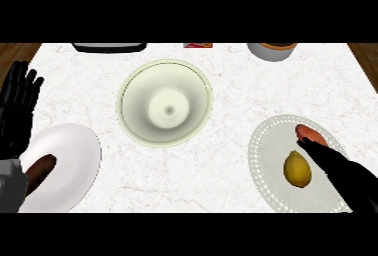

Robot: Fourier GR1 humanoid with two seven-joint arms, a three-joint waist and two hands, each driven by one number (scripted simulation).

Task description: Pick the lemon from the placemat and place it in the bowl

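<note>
A yellow lemon (297, 169) lies on a round white lace placemat (273, 145) at the right of the counter. An orange-red sausage-like item (310, 134) lies on the same mat, just behind the lemon. My right hand (341, 169) comes in from the lower right with straight fingers, right beside the lemon and over the mat; it holds nothing. The pale green bowl (167, 103) stands in the middle of the counter, with nothing in it. My left hand (18, 102) rests open at the left edge, fingers up.
A white plate (70, 162) with a brown item (40, 171) on it sits at the lower left. Along the back edge stand a dark tray (108, 47), a small red packet (198, 45) and a grey cup (272, 51).
</note>
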